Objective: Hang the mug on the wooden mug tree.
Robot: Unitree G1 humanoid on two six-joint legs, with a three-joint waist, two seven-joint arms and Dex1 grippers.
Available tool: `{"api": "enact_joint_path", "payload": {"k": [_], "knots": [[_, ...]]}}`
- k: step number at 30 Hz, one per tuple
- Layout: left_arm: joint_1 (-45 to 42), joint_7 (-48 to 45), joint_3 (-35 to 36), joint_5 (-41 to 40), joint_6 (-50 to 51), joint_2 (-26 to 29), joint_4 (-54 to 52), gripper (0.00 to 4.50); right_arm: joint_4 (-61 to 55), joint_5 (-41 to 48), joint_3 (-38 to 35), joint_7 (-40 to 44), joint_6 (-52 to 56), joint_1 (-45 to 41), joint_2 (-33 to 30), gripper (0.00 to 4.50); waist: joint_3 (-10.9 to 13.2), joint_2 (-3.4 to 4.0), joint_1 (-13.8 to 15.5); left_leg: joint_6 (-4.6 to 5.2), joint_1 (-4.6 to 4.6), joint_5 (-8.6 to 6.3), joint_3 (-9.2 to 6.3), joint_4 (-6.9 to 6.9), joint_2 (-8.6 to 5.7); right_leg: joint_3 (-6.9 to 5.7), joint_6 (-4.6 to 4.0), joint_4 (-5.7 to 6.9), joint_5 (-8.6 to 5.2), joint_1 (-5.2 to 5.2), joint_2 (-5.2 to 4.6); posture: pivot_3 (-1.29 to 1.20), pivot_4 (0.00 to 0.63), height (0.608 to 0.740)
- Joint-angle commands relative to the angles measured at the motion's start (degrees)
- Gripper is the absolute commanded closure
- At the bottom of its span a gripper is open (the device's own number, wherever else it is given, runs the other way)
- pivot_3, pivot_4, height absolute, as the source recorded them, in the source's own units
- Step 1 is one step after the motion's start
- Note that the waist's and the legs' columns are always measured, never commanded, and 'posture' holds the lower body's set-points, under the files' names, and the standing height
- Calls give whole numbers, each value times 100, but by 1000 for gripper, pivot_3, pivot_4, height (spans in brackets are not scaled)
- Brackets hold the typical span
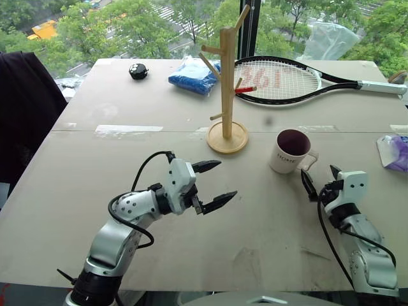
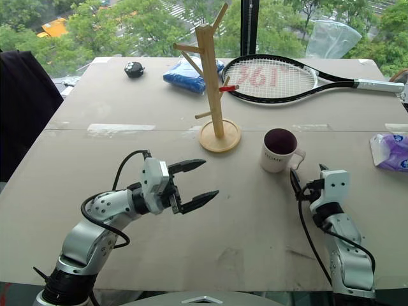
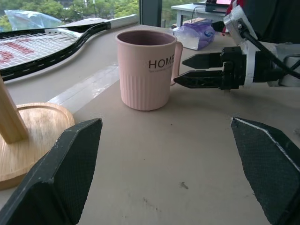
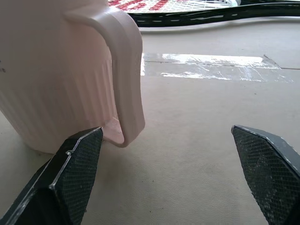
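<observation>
Mug [image 1: 290, 151] stood upright on the worktop [image 1: 95, 172], right of centre, its dark maroon inside showing and "HOME" lettered on its side; its loop handle [image 4: 123, 70] pointed right and toward the near edge. To its left, near but apart, rose the wooden mug tree [image 1: 226, 83] on its round disc base [image 1: 227, 138], its angled pegs bare.

Right gripper [image 1: 320, 182] lay level over the worktop just near of the mug, its jaws spread wide. In the right wrist view one finger sat close beside the bottom of the handle, and whether it touched could not be told; the other finger was well off to the side over bare worktop. The mug was not gripped.

Left gripper [image 1: 213, 185] hovered over the worktop, near and left of the mug tree, pointing level and rightward toward the mug, its jaws wide apart and holding nothing.

Farther back, a tennis racket [image 1: 287, 80] with red lettering on its strings lay behind the mug tree, a blue packet [image 1: 193, 75] to the left of it and a small black object [image 1: 138, 71] farther left still. A purple-and-clear plastic packet [image 1: 395, 152] lay at the right edge.
</observation>
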Motion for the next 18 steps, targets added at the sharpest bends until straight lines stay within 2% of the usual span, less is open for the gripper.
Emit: {"api": "enact_joint_path", "payload": {"k": [1,9,10,13,16,18], "knots": [[-41,-16,29,-46,7,80,-229,0,108,2,-81,-44,-190,-224,9,66,1,-1,-5,-3,1,2,0,0,1,2,0,1,0,0,4,0,150,740],[-60,28,52,5,-31,68,-170,0,667,-2,-111,61,-361,-639,-86,66,3,0,-3,-12,6,7,0,0,4,6,-1,5,0,0,12,0,150,740],[-58,36,55,5,-35,63,-170,0,727,-16,-100,67,-384,-675,-85,300,3,0,-4,-12,6,7,0,0,4,8,-1,5,1,0,12,0,150,740],[-29,-60,69,-85,-84,76,-225,0,854,-47,-58,92,-469,-738,-51,1360,3,0,1,-13,6,7,-1,0,4,7,-1,5,1,0,12,0,150,740],[-1,-233,105,-274,-80,118,-329,0,905,-38,-21,96,-508,-772,-4,2908,3,0,0,-12,6,7,-1,0,4,7,-1,5,1,0,12,0,150,740],[16,-358,99,-398,-51,163,-397,0,919,-32,-7,101,-530,-781,12,4111,3,-1,-1,-13,6,7,0,0,4,8,-1,4,1,0,11,0,150,740]]}}
